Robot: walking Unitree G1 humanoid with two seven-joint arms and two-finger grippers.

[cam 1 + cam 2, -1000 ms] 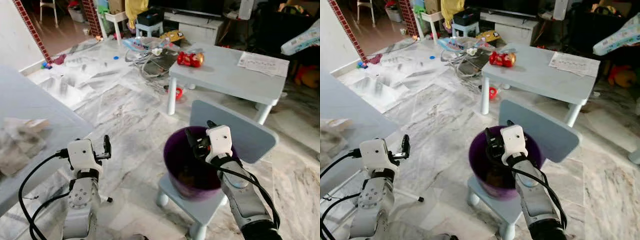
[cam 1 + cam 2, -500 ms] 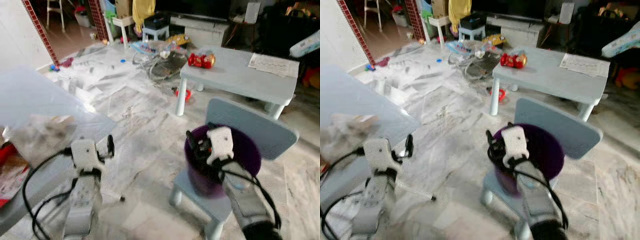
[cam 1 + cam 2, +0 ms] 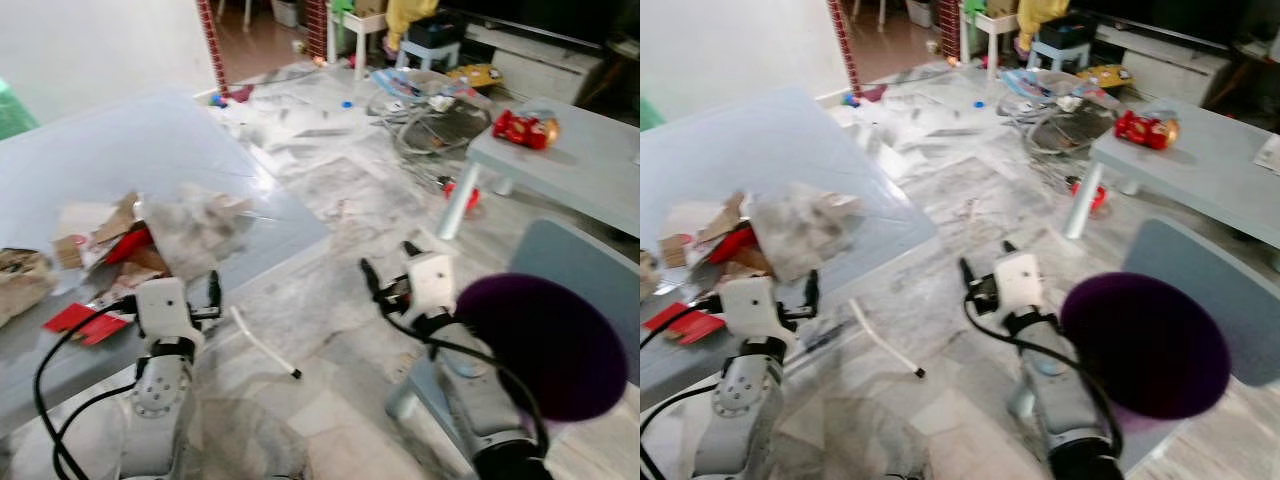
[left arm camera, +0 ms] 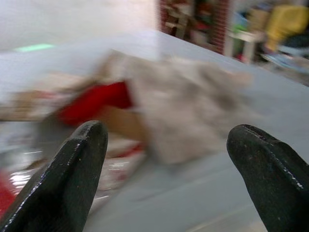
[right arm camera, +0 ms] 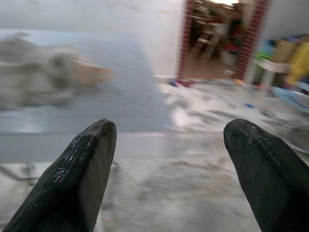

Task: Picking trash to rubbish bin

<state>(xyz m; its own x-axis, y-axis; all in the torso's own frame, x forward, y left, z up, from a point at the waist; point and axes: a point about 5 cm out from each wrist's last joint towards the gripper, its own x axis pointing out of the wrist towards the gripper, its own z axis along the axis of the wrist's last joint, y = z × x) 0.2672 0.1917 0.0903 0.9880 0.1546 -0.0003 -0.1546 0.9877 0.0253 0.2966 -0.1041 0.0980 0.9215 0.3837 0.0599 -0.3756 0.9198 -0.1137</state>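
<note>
Black fingers gape wide and empty on the left gripper (image 4: 169,166) and right gripper (image 5: 174,169). Crumpled trash (image 3: 150,235) (paper, red scraps) lies on the grey table (image 3: 120,150); the purple bin (image 3: 545,345) sits on a chair (image 3: 585,265) at right.

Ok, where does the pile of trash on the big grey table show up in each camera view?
Left eye view: pile of trash on the grey table, left of centre, above the left gripper.
Right eye view: same pile, nearer the left edge.
Left wrist view: blurred, straight ahead between the open jaws.
Right wrist view: blurred at the picture's edge.
Shared landmark: the grey table.
</note>
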